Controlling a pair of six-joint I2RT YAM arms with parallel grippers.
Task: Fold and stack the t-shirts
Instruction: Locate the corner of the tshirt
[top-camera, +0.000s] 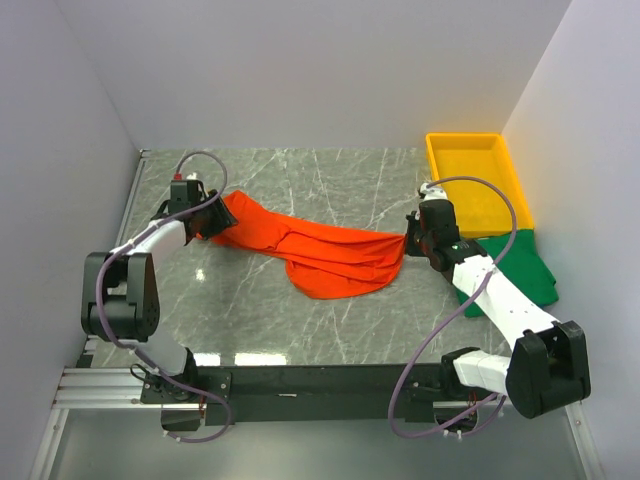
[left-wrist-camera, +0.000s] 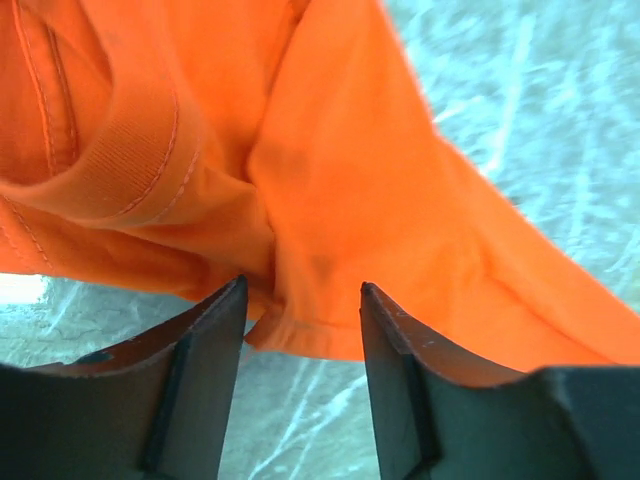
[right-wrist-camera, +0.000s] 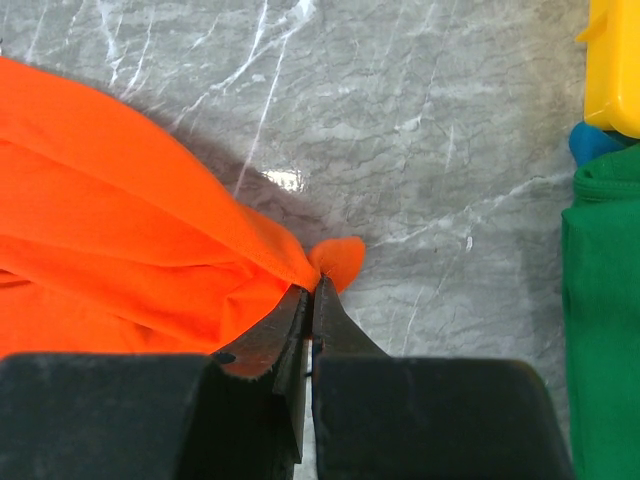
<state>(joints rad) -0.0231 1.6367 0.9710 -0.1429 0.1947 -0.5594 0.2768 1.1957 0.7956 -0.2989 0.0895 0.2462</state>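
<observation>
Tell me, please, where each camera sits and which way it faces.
Top external: above and behind, looking down on the table; both arms show.
Left wrist: looks past the left gripper at the orange shirt.
Right wrist: looks down past the right gripper, shut on the shirt's corner.
All three share the orange shirt.

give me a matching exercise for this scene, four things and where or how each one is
Things:
1. orange shirt
2. green shirt
3. yellow tray
4. right pincer

Places or states:
a. far right corner
b. shut on a tip of orange cloth
c. stretched across the middle
d. right side, just nearer than the tray

Pairs: 1-c, 2-d, 3-a, 4-b
</observation>
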